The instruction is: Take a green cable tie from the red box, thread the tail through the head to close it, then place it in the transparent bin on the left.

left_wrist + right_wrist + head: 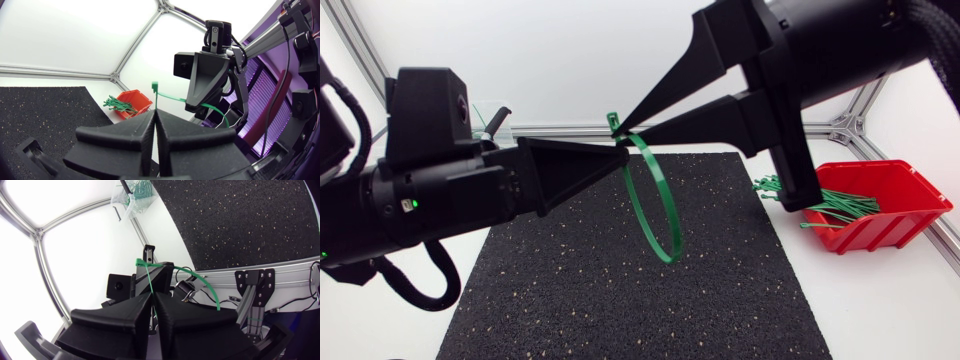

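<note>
A green cable tie (655, 205) hangs in a wide loop above the black mat, held by both grippers. My left gripper (623, 155) comes in from the left and is shut on the strap; in the left wrist view the tie's head (154, 86) sticks up out of its closed fingertips (156, 112). My right gripper (618, 128) reaches down from the upper right, shut on the tie just by the head (141, 261). The strap (150, 282) loops down from between the right gripper's fingers. The red box (895, 195) with several green ties (820, 205) sits at the right.
A black speckled mat (620, 300) covers the middle of the table. The transparent bin (131, 195), with green ties inside, stands at the far left behind my left arm. Aluminium frame rails (560, 130) run along the table's back edge.
</note>
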`<state>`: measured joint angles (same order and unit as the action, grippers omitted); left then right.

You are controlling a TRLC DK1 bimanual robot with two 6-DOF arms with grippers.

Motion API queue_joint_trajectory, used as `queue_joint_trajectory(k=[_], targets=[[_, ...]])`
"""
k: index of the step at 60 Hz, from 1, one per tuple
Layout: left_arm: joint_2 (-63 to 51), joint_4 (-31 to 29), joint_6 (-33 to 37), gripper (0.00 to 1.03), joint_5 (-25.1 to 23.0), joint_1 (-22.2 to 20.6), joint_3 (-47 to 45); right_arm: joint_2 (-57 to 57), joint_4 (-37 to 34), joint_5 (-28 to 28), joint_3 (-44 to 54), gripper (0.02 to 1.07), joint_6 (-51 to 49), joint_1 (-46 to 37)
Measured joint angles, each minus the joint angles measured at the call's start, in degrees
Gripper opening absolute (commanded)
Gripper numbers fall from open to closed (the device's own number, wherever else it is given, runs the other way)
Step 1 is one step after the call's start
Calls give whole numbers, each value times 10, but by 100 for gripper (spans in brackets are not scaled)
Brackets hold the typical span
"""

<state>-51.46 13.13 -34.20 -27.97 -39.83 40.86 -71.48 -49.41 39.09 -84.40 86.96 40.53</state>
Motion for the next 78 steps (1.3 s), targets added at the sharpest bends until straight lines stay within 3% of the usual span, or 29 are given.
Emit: queue_joint_trajectory(k=[25, 78], targets=[[-2, 0, 4, 3, 3, -1, 0, 13, -31, 0, -8, 8, -15, 3], [-10, 0, 9, 3, 2, -1, 0, -15, -13, 1, -34, 8, -15, 3]])
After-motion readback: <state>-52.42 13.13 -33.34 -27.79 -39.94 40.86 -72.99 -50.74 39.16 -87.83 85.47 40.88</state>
